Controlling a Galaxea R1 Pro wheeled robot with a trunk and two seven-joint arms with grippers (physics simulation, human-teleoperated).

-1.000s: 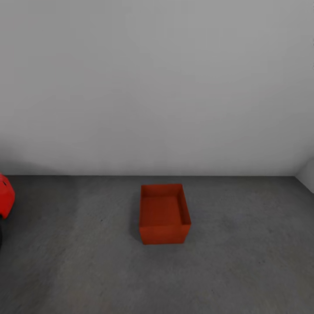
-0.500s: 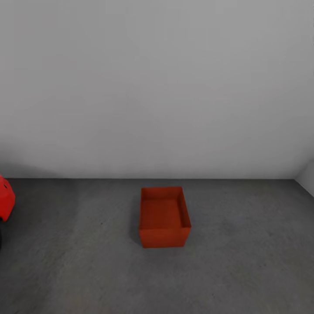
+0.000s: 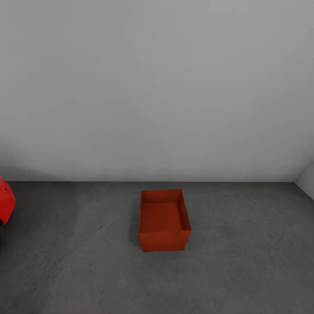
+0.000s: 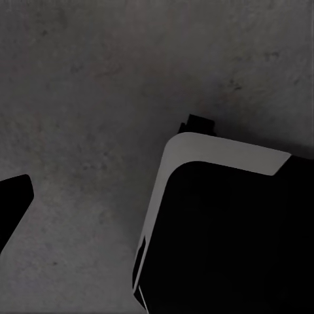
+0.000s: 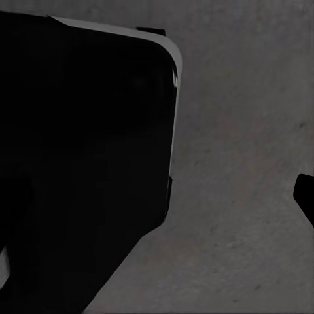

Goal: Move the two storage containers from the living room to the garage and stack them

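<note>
One orange-red storage container (image 3: 164, 220) stands upright on the dark grey floor (image 3: 244, 261), a little in front of a plain white-grey wall; its inside holds nothing. In the left wrist view a dark fingertip (image 4: 12, 196) of my left gripper shows at the picture's edge over bare floor. The right wrist view likewise shows a dark fingertip (image 5: 305, 194) at its edge. Each fingertip sits far out to the side, with nothing held. The other finger of each gripper is lost against the black body of my base.
A rounded bright-red object (image 3: 5, 203) sits at the far left edge. The white-grey wall (image 3: 157, 87) closes off the back, with a corner at the right (image 3: 305, 176). My black, white-edged base (image 4: 229, 222) lies under both wrist cameras.
The whole head view has shifted: the container and the wall's foot now sit slightly lower in the picture. The container itself has not moved on the floor.
</note>
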